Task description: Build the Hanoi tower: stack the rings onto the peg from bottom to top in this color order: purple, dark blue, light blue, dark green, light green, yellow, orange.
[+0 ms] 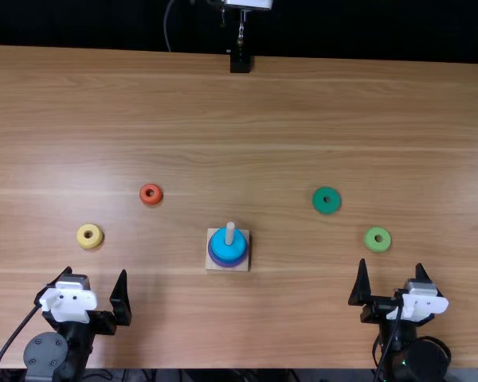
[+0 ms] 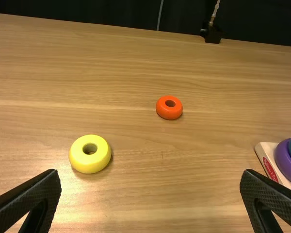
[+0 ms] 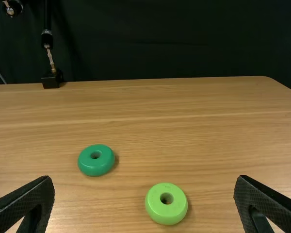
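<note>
The table is the largest thing, of light brown wood, with long streaks of grain and a soft shine. At its near side are two black grippers. The left gripper has its jaws spread wide, holding nothing; the right gripper is released in the same way. Their flat fingers have a fine, cross-woven texture on the inner faces.

Between the arms lies a square base of pale wood. On it rests the purple ring, round and smooth, and above this sits a bright blue ring; if another ring is between them, I cannot tell. The dark green ring lies flat on the right side of the table, and the light green ring is nearer to the right gripper. On the left side are the glossy yellow ring and the small, rounded orange ring. The thin, pale peg stands upright through the stack.
</note>
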`<state>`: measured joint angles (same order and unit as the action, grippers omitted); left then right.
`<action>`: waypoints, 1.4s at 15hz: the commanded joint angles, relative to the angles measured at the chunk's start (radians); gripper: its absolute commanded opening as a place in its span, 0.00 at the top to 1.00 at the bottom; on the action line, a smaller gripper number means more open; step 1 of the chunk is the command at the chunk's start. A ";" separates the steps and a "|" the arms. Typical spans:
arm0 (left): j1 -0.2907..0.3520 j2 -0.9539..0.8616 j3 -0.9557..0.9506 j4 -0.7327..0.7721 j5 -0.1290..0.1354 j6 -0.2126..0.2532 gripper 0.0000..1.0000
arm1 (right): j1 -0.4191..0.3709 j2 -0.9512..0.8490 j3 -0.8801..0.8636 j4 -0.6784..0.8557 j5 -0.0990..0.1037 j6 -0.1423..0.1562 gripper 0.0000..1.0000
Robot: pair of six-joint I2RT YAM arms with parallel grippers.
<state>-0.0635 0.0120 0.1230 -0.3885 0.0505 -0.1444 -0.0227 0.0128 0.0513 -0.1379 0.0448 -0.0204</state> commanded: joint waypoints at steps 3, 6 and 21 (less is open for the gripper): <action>0.011 -0.012 -0.054 -0.007 0.012 0.006 0.00 | -0.016 -0.013 -0.030 -0.001 0.010 0.000 0.00; 0.011 -0.012 -0.054 -0.007 0.012 0.008 0.00 | -0.011 -0.013 -0.028 0.006 0.009 -0.002 0.00; 0.011 -0.012 -0.054 -0.007 0.012 0.006 0.00 | 0.049 0.454 0.532 -0.003 -0.078 0.011 0.00</action>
<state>-0.0635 0.0120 0.1223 -0.3862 0.0532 -0.1444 0.0090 0.4534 0.5446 -0.1452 0.0124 -0.0135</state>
